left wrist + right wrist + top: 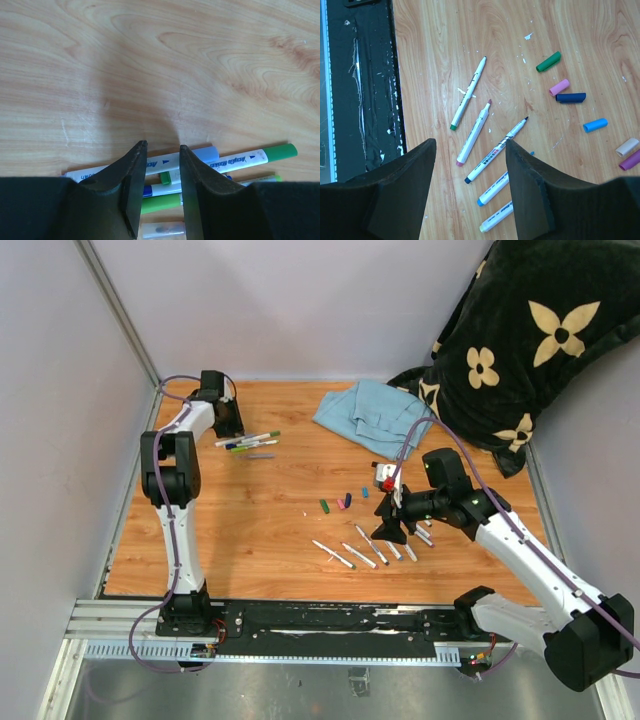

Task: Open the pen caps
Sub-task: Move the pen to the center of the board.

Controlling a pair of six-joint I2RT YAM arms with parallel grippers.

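Several small plastic pen caps (pixel 280 151), green and pale blue, sit on thin white-barrelled markers (pixel 240 160) heaped just beneath the left gripper (pixel 162 145), whose jaws stand narrowly apart, gripping nothing. The right gripper (pixel 470 141) hangs spread and empty over uncapped markers (pixel 475 132). Those caps look light, stiff and slick; I'd pinch cap and barrel separately.

Six loose caps (pixel 559 87) and about seven uncapped markers (pixel 474 136) near right; overlapping capped markers (pixel 240 159) far left, number unclear; one blue cloth (pixel 365 412); one flowered blanket (pixel 530 350).
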